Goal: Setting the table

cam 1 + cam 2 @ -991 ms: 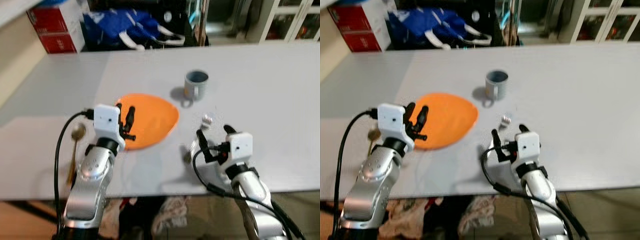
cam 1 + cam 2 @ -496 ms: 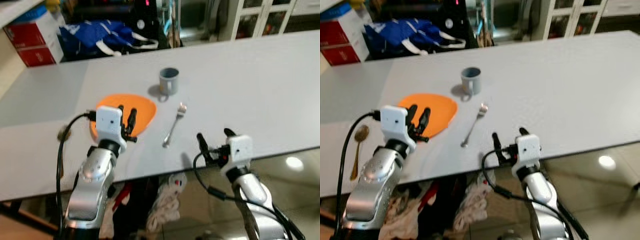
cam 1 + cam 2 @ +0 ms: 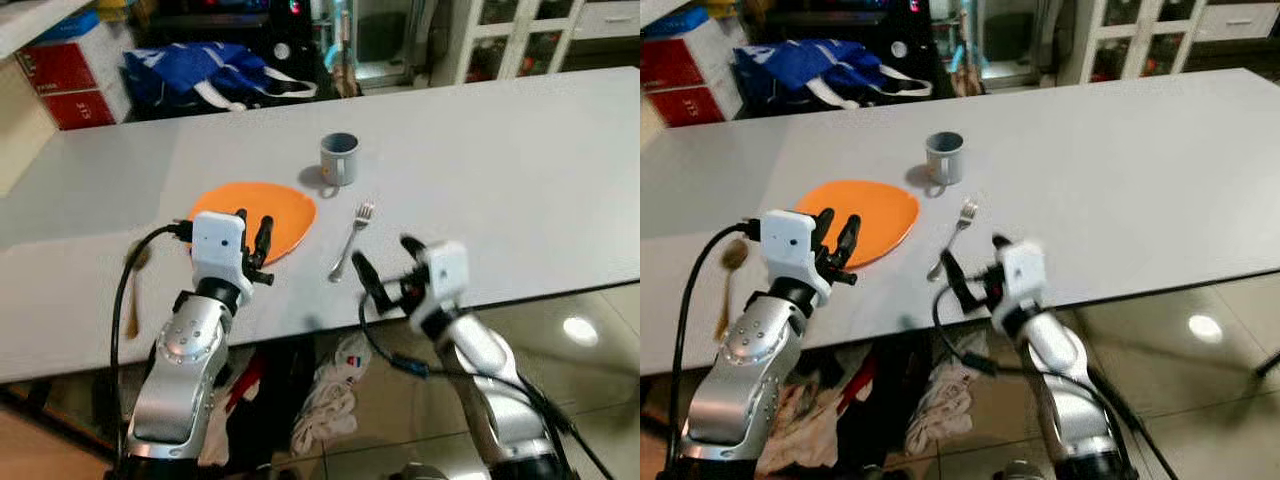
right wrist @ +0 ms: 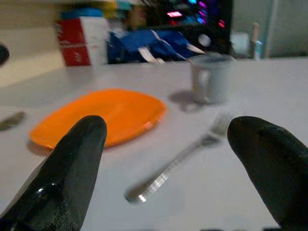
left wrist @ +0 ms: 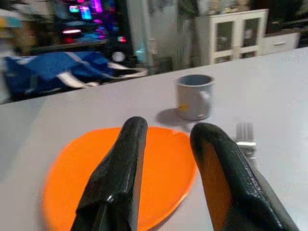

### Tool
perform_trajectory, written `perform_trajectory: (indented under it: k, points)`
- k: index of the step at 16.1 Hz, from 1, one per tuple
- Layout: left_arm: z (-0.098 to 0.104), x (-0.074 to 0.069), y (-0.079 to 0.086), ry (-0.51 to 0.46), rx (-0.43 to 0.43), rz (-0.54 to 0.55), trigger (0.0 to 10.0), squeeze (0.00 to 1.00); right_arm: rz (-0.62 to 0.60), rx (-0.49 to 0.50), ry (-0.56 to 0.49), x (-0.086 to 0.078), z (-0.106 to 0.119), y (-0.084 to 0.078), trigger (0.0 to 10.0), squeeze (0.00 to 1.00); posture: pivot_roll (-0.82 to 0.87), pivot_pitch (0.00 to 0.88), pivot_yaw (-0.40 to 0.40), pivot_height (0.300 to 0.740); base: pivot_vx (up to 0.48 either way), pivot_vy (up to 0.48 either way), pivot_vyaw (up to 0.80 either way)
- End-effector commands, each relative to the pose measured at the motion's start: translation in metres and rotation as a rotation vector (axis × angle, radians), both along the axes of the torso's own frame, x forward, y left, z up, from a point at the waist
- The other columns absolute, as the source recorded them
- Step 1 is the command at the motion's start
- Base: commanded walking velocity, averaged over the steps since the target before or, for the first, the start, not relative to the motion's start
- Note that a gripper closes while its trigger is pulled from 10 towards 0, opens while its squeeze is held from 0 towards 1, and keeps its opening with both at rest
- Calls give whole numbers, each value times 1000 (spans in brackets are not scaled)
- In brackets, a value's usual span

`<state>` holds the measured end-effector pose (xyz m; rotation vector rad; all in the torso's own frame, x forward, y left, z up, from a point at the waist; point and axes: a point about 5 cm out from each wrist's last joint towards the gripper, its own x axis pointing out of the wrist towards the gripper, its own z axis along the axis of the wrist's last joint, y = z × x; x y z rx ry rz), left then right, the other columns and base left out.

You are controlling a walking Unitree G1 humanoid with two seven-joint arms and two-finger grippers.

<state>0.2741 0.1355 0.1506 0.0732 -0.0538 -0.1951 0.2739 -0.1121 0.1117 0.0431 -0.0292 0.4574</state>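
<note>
1. Right gripper [image 3: 384, 262]: fingers spread wide, nothing between them. It hovers at the near table edge, just short of the fork's handle end. Image of this arm is motion-blurred.
2. Left gripper [image 3: 252, 235]: fingers [image 5: 122, 168] a narrow gap apart, holding nothing. It hangs over the near rim of the orange plate; contact with the plate cannot be told.
3. Fork [image 3: 351, 240]: lies flat on the table, tines toward the mug, handle toward the robot, between the plate and the right gripper. In the right wrist view [image 4: 179, 161] it sits between the two spread fingers but ahead of them, untouched.
4. Orange plate [image 3: 272, 212]: flat on the table, left of the fork, apart from it.
5. Grey mug [image 3: 339, 158]: upright, beyond the plate and fork, handle turned toward the robot.
6. Spoon [image 3: 135, 283]: lies lengthwise at the table's left side, well apart from the plate, bowl end away from the robot.
7. Table [image 3: 500, 160]: pale grey, long.
8. Beyond the far edge: a blue bag [image 3: 215, 65] and a red box [image 3: 65, 80]; white cabinets [image 3: 500, 35] stand at the back right.
</note>
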Motion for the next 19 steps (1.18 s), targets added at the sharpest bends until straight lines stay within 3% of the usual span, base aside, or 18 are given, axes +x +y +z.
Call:
perform_trajectory:
  k: [1,4,6,11,16,19]
  points:
    - [0,-1,11,0,31,46,10000,0,-44,-1,3,8,2,-7,10000,0,-117,4,79,722,0,0,0]
    - [-13,-2,23,37,34,74,10000,0,-179,-59,10,10,-6,-26,10000,0,-130,0,83,722,0,0,0]
    - [-15,3,21,45,29,79,10000,0,-177,-64,14,8,-9,-27,10000,0,-145,0,90,722,0,0,0]
    - [-9,12,11,20,7,53,10000,0,-174,-68,9,10,-11,-22,10000,0,-154,0,104,722,0,0,0]
    - [-11,6,6,30,1,48,10000,0,-95,-156,32,23,-20,2,10000,0,-136,0,90,722,0,0,0]
    - [-9,-1,7,26,-3,45,10000,0,-97,-157,50,38,-21,5,10000,0,-106,0,74,722,0,0,0]
